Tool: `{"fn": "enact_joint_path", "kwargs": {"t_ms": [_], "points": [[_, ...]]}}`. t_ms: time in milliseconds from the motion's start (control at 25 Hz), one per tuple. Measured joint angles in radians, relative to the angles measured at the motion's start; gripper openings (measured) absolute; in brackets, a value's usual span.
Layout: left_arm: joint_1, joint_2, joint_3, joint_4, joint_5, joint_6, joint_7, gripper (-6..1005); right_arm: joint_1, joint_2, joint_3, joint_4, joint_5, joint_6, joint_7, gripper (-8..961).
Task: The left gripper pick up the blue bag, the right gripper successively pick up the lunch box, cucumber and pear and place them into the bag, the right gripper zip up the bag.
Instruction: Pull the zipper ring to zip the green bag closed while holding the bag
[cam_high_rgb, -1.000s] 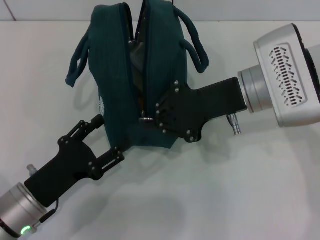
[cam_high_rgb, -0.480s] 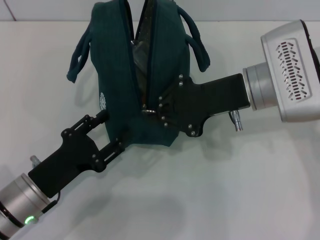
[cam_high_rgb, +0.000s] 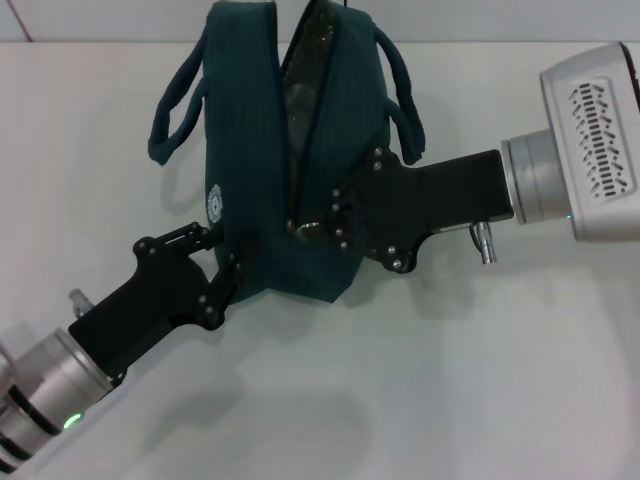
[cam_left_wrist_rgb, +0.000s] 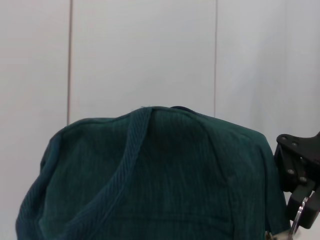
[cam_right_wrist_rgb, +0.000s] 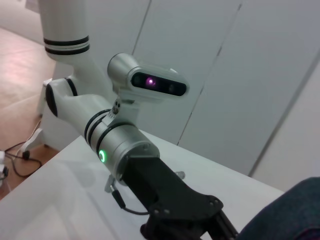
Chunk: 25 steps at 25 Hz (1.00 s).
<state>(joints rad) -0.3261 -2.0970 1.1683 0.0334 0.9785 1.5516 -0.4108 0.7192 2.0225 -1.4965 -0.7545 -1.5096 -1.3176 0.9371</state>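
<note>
Right gripper comes in from three o'clock, its fingers pinched shut on the zipper pull at the near end of the bag's opening. Left gripper, reaching up from seven o'clock, is closing on the bag's near lower corner. Standing at twelve o'clock on the table, the bag is soft ribbed cloth that will likely sag and twist, so the small metal pull seems the only firm hold, with the corner to be braced.
</note>
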Motion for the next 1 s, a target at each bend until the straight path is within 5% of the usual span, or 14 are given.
{"fn": "enact_joint_path", "kwargs": {"t_ms": [200,400,1000], "points": [[-0.026,-0.001,0.003,-0.001,0.003,-0.020,0.021,204,-0.031,-0.003,0.030,-0.007,0.012,-0.009,0.031,104],[-0.036,0.000,0.006,0.000,0.010,-0.046,0.062,85,-0.065,0.000,0.050,-0.013,0.045,-0.013,0.027,109],[-0.036,0.005,0.006,0.011,0.012,0.050,0.075,69,-0.071,-0.008,0.044,-0.007,0.019,-0.073,0.105,123]]}}
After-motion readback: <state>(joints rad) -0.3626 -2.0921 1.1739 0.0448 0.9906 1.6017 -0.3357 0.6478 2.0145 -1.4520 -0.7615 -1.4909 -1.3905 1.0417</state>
